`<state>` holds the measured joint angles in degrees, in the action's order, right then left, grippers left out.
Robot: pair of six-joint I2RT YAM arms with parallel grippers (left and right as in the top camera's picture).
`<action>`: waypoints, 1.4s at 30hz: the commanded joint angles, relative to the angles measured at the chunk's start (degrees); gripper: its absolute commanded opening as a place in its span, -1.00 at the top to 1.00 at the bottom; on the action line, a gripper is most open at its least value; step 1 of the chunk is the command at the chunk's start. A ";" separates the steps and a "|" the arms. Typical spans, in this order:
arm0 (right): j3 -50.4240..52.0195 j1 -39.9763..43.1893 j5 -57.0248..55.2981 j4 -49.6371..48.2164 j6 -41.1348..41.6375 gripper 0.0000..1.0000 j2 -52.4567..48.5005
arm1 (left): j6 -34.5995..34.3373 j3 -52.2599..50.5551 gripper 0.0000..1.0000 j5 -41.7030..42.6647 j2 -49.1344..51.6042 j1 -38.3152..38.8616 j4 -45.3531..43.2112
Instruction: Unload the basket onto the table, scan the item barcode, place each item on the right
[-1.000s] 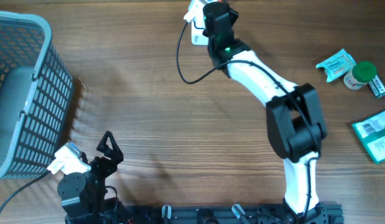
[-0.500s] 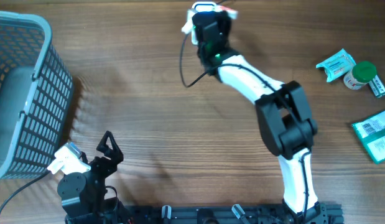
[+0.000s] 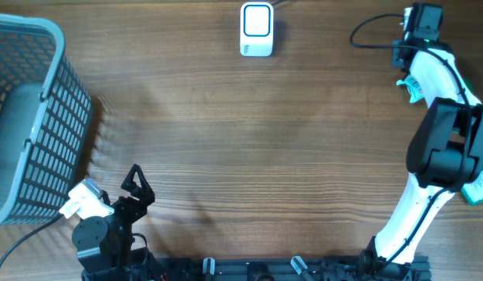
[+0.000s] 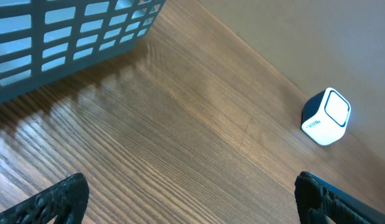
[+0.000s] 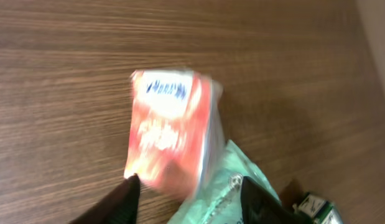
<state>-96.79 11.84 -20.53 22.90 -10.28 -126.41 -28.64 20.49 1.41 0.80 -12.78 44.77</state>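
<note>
Red-orange packet (image 5: 170,127), white top, blue lettering, blurred.

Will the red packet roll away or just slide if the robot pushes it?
Probably slide: the red packet looks flat-sided, with nothing round to roll on. It looks small, so likely light and easy to skid over the smooth wooden table. It seems to be beside the green packet, so a push might bump them together.
</note>
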 commanded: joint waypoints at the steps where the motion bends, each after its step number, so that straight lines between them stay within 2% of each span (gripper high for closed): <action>1: -0.09 0.50 5.79 1.42 7.87 -1.00 4.26 | -0.33 -0.02 -1.00 -0.39 -0.33 -0.09 -0.13; 3: -0.09 0.22 13.31 3.54 11.19 -0.99 10.45 | -0.33 -0.02 -1.00 -0.39 -0.33 -0.09 -0.13; 6: -0.09 -0.02 33.35 7.06 21.73 -0.99 23.47 | -0.33 -0.02 -1.00 -0.39 -0.33 -0.09 -0.13; 8: -0.09 -0.04 41.77 10.38 29.94 -1.00 31.76 | -0.33 -0.02 -1.00 -0.39 -0.31 -0.09 -0.13; 9: -0.09 -0.24 43.47 11.89 30.38 -1.00 35.39 | -0.33 -0.02 -1.00 -0.39 -0.31 -0.09 -0.13; 11: -0.09 -1.60 43.52 15.41 29.97 -0.99 42.16 | -0.33 -0.02 -1.00 -0.39 -0.33 -0.09 -0.13; 16: -0.07 -10.40 39.01 32.94 31.91 -1.00 56.11 | -0.33 -0.02 -1.00 -0.39 -0.31 -0.09 -0.13; 20: -0.07 -11.02 33.51 48.54 31.67 -0.99 58.82 | -0.33 -0.02 -1.00 -0.39 -0.33 -0.09 -0.13; 24: -0.07 -11.02 31.93 50.66 32.98 -0.99 58.75 | -0.33 -0.02 -1.00 -0.39 -0.31 -0.09 -0.13; 26: -0.02 -11.08 31.69 46.64 32.85 -0.86 58.75 | -0.33 -0.02 -1.00 -0.39 -0.33 -0.09 -0.13; 28: 1.18 -11.32 31.69 37.81 32.72 -0.74 60.85 | -0.33 -0.02 -1.00 -0.39 -0.33 -0.09 -0.13; 32: 8.83 -13.09 31.08 27.47 29.90 -0.71 69.42 | -0.33 -0.02 -1.00 -0.39 -0.31 -0.09 -0.13; 33: 13.09 -13.57 30.12 24.72 29.70 -0.63 73.46 | -0.33 -0.02 -1.00 -0.39 -0.33 -0.09 -0.13; 37: 34.27 -14.25 26.49 10.78 29.22 -0.58 91.71 | -0.33 -0.02 -1.00 -0.39 -0.33 -0.09 -0.13; 40: 52.87 -14.25 26.53 -4.85 26.21 -0.58 106.71 | -0.33 -0.02 -1.00 -0.39 -0.33 -0.09 -0.13; 42: 65.24 -14.23 26.51 -13.46 25.22 -0.80 116.26 | -0.33 -0.02 -1.00 -0.39 -0.33 -0.09 -0.13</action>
<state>-42.35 -2.13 7.18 15.44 17.32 -18.55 -28.67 20.49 1.39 0.80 -12.78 44.82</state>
